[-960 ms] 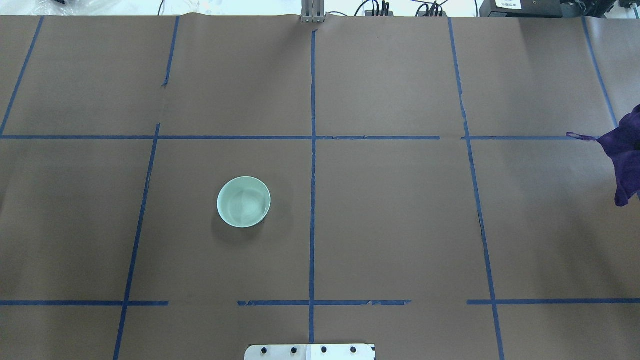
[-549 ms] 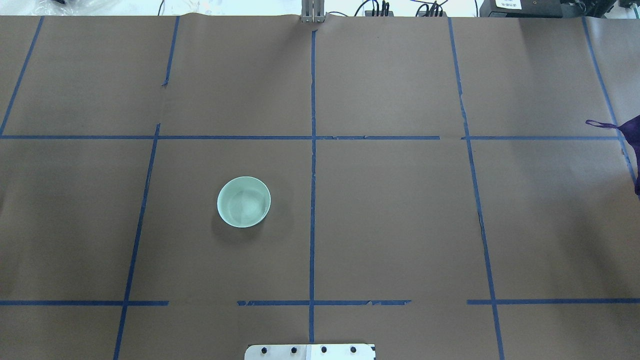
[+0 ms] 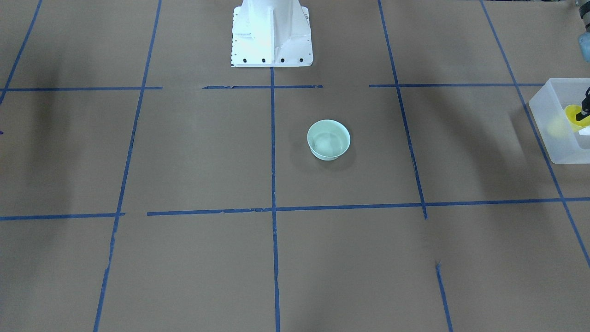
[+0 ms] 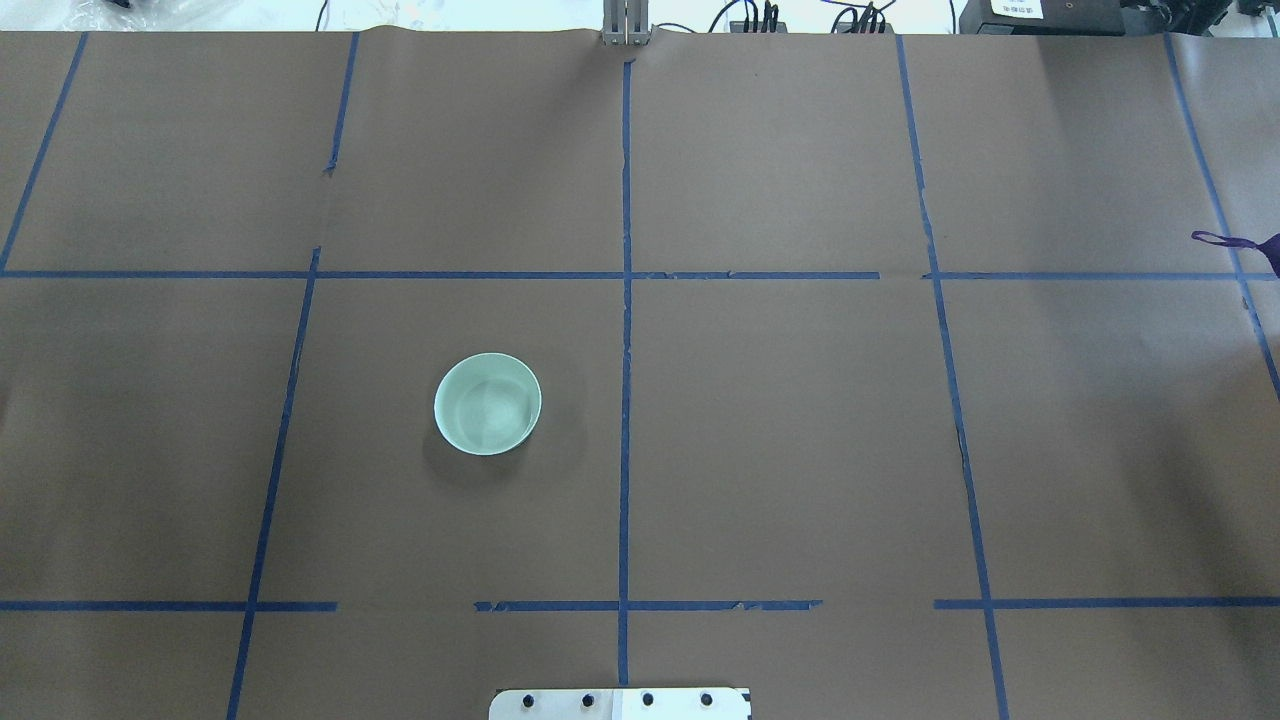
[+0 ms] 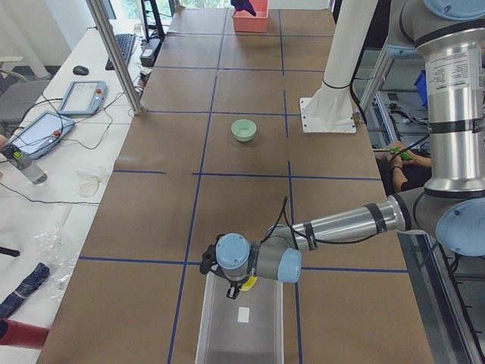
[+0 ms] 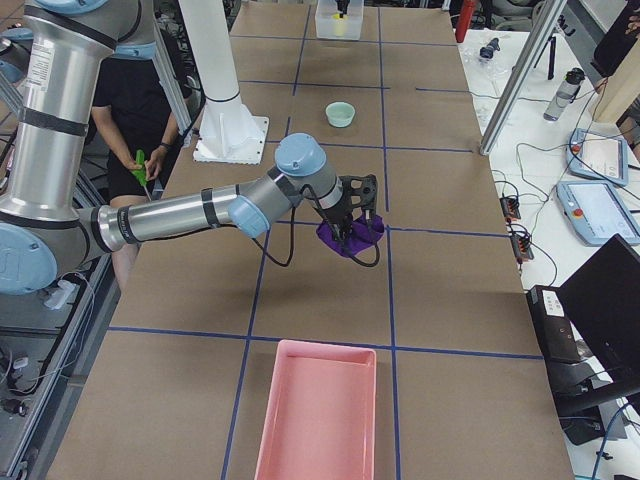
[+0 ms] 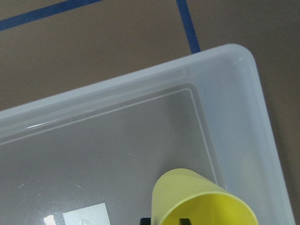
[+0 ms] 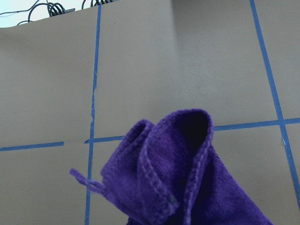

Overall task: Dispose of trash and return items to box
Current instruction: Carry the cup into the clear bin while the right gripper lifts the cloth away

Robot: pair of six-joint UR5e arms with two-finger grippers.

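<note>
The pale mint-green bowl (image 4: 488, 403) stands upright and empty on the brown table, also in the front view (image 3: 328, 139). My left gripper (image 3: 584, 109) is opening to release the yellow cup (image 7: 201, 201), tilted just inside the frosted-white box (image 3: 548, 138). In the left wrist view the box's corner (image 7: 234, 61) and its white label (image 7: 86, 215) show. My right gripper (image 6: 352, 212) is shut on a purple cloth (image 8: 183, 178) and holds it above the table. Only a strand of the cloth (image 4: 1235, 240) shows in the overhead view.
A pink tray (image 6: 318, 420) lies at the table's end on my right, beyond the cloth. The white robot base (image 3: 272, 34) stands at the near middle edge. Blue tape lines mark a grid on the table. A person sits behind the base (image 6: 140, 130).
The purple cloth has moved to the right, almost out of the overhead view, leaving only a thin strand at the edge. The bowl has not moved.
</note>
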